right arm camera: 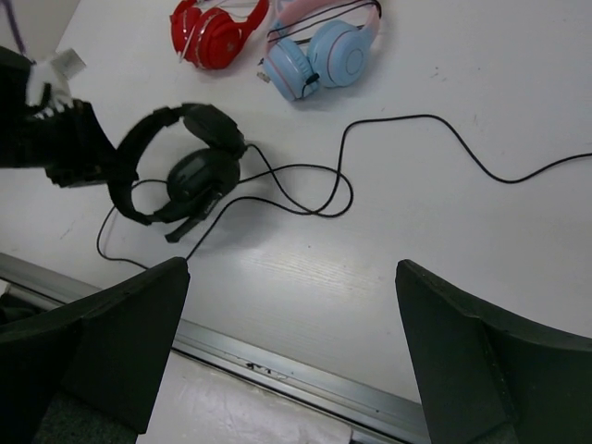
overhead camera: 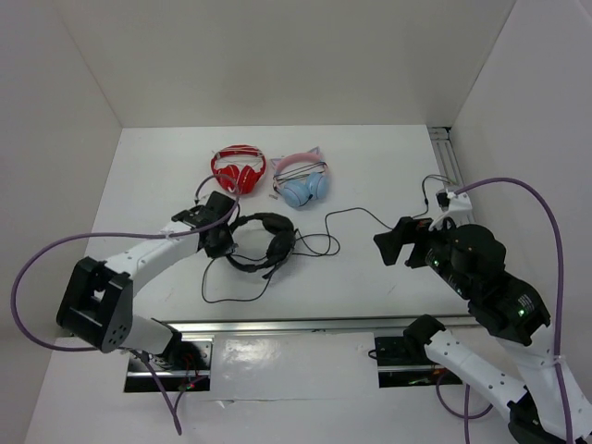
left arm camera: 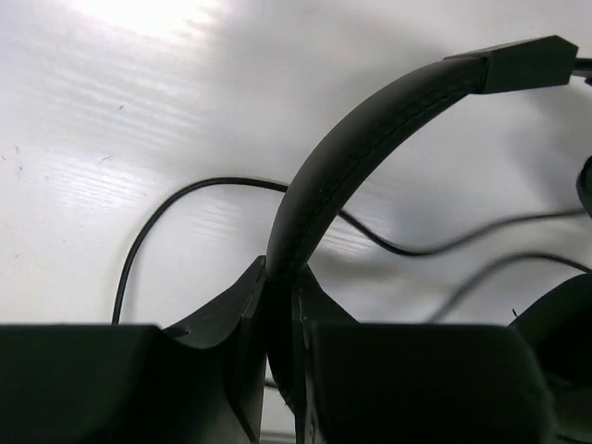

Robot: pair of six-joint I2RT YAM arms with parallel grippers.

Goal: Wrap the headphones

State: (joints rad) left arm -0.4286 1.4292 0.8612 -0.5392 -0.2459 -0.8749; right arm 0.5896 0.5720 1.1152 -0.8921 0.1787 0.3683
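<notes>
The black headphones [overhead camera: 264,242] are near the middle of the white table [overhead camera: 388,166], just in front of the red headphones [overhead camera: 239,169] and the light-blue and pink headphones [overhead camera: 302,182]. The left gripper [left arm camera: 282,296] is pinching the headband [left arm camera: 370,129] between its fingers. The thin cable [overhead camera: 351,215] runs loose over the table toward the right gripper [overhead camera: 388,242], whose fingers are spread wide and hold nothing. Any print on the headphones is too small to read.
</notes>
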